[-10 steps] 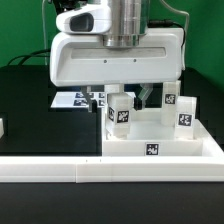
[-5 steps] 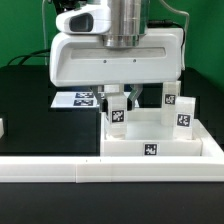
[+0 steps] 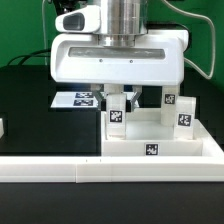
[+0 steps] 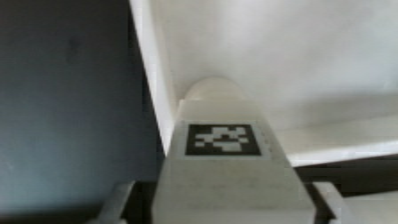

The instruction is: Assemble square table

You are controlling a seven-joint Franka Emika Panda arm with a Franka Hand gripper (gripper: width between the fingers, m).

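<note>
On the square table, near its corner at the exterior view's left: leg-fitting step.
Gripper is closed around one upright leg standing on the slab; two more legs stand at the exterior view's right. Judged next: seat this leg in its corner socket and twist it home, keeping it vertical. Markings: only black-and-white tags on table, legs and marker board; no legible text.

White legs carry black-and-white tags; square table white.
</note>
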